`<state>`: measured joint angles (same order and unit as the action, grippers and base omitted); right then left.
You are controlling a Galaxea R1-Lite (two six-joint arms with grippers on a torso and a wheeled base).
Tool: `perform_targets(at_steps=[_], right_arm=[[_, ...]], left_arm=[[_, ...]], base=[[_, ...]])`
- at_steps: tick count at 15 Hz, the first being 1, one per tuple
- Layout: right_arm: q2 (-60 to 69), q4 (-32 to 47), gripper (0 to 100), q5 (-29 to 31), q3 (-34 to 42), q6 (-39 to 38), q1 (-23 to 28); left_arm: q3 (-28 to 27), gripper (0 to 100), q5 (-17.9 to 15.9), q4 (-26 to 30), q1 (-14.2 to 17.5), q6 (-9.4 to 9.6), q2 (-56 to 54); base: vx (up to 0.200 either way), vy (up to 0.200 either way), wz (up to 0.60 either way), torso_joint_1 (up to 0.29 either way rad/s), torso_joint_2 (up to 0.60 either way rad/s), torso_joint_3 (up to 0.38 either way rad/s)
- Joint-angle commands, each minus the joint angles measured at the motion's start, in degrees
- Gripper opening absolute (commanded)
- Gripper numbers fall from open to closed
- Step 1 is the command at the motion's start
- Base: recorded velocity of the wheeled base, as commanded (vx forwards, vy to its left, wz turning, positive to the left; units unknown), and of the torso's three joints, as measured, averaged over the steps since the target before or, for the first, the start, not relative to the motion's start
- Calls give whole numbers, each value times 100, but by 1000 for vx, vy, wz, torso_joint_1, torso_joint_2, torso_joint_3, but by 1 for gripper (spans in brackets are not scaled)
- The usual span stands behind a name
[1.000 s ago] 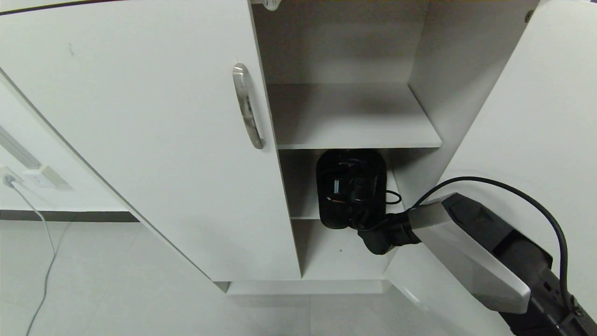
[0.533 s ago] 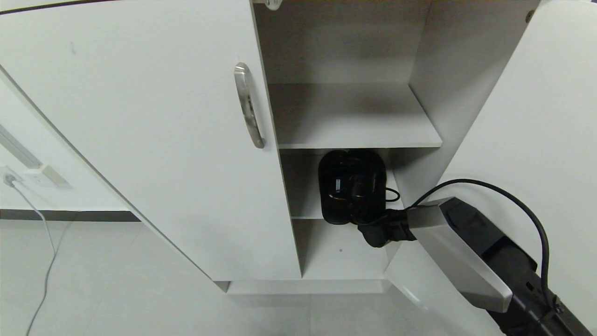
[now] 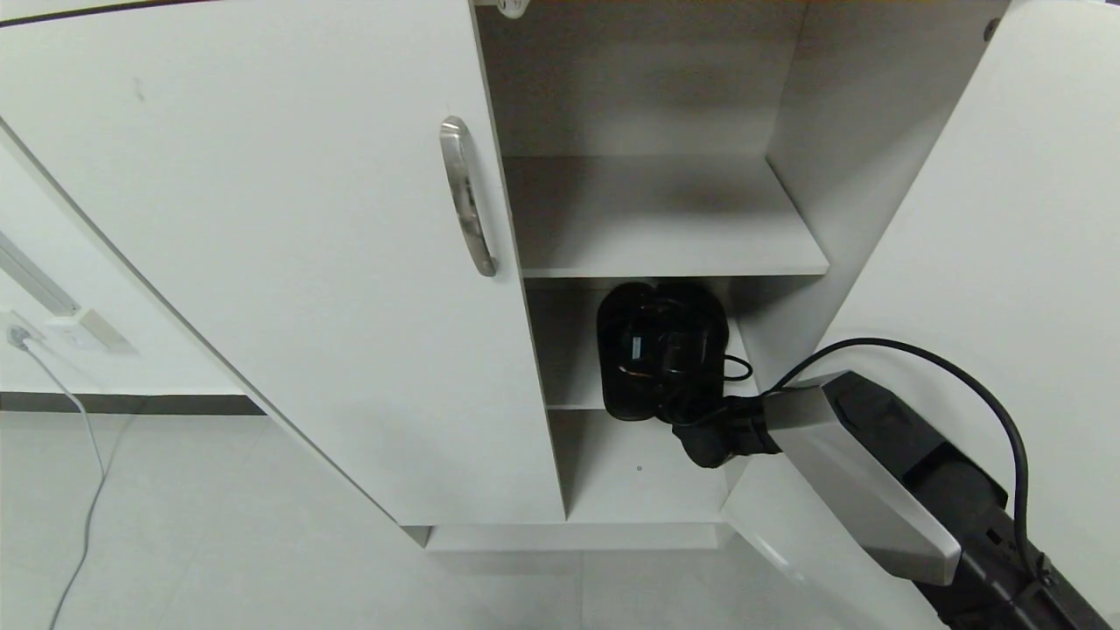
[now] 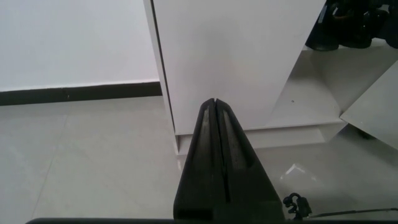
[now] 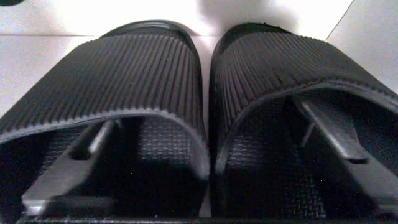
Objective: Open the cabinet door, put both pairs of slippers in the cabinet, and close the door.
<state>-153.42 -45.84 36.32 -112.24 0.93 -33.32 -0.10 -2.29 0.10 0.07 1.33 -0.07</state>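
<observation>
— Where to look for the slippers?

— Inside the cabinet, on the middle shelf, past the open right door. Black, with ribbed straps, lying side by side and touching, toes toward the back, heels at the shelf's front edge.

— And the right gripper?

— Reaching in from the heel end. Released, spread wide, not pinching anything: one of the fingers under each strap, one per slipper, both standing clear of the inner walls between them.

— Carrying any weight?

— Cannot tell. Looks set down on the shelf from the head view, but no seeing under the soles.

— Left gripper?

— Clenched on nothing, pressed flat together into one dark wedge. Hanging low over the floor, out in front of the cabinet, near the foot of the shut left door, well apart from the slippers.

— Anything more on the cabinet?

— White throughout. Metal handle upright on the left door, along the edge beside the opening. Top shelf directly above the slippers, bottom compartment directly below. Right door swung out to the robot's right, with the right arm passing between it and the opening.

— Floor?

— Pale glossy tiles, with a dark skirting along the wall to the left of the cabinet.
</observation>
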Motion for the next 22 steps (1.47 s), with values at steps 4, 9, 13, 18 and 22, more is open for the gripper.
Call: perform_targets(at_steps=[4, 9, 13, 18, 22], right_arm=[[1095, -549, 100, 16, 1969, 4, -254], [1763, -1481, 100, 33, 3736, -31, -456], [2325, -2052, 100, 42, 4808, -31, -782], [3327, -2298, 100, 139, 6276, -31, -1203], [3485, -2298, 100, 139, 6443, -22, -1327]], left_arm=[[1, 0, 1, -1, 1, -1, 7], [1, 0, 1, -1, 1, -1, 7], [1, 0, 1, -1, 1, 8, 7], [1, 0, 1, -1, 1, 8, 7], [1, 0, 1, -1, 1, -1, 7]], base=[[0, 0, 0, 0, 0, 0], [0, 0, 0, 0, 0, 0], [0, 0, 0, 0, 0, 0], [0, 0, 0, 0, 0, 0], [0, 0, 0, 0, 0, 0]])
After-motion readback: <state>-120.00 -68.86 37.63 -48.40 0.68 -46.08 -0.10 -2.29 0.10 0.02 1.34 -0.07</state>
